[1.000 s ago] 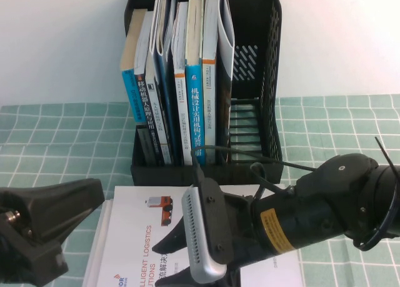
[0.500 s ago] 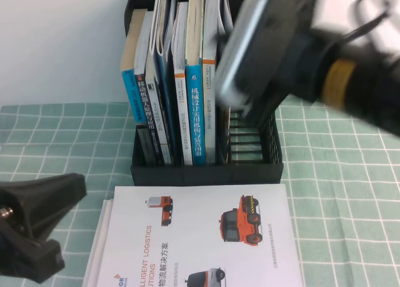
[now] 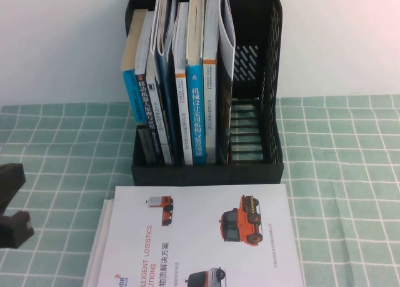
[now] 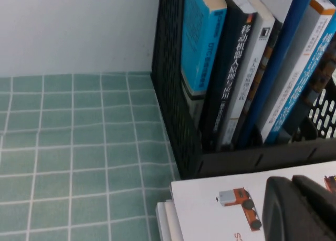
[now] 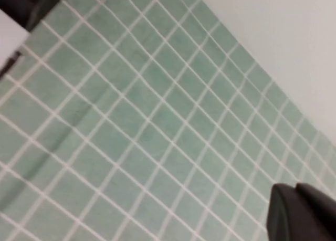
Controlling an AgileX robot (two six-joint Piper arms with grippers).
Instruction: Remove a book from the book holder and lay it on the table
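Note:
The book (image 3: 200, 237) lies flat on the table (image 3: 350, 174) in front of the book holder (image 3: 272, 80), white cover up, with orange vehicles and red "LOGISTICS" text. It also shows in the left wrist view (image 4: 210, 204). The black book holder keeps several upright books in its left slots, and its right slot is empty. My left gripper (image 3: 9, 209) is closed and empty at the far left edge, left of the book; one of its fingers (image 4: 296, 209) hangs over the cover. My right gripper is out of the high view; one finger (image 5: 302, 212) shows above bare cloth, holding nothing.
Blue-spined and white upright books (image 3: 194, 99) fill the holder's left slots. More white sheets (image 3: 102, 237) stick out from under the book's left edge. A white wall stands behind the holder. Green cloth lies open on both sides.
My right arm let go above the book, swung up past the holder and left the high view. My left gripper drew back toward the left edge. The book stays flat.

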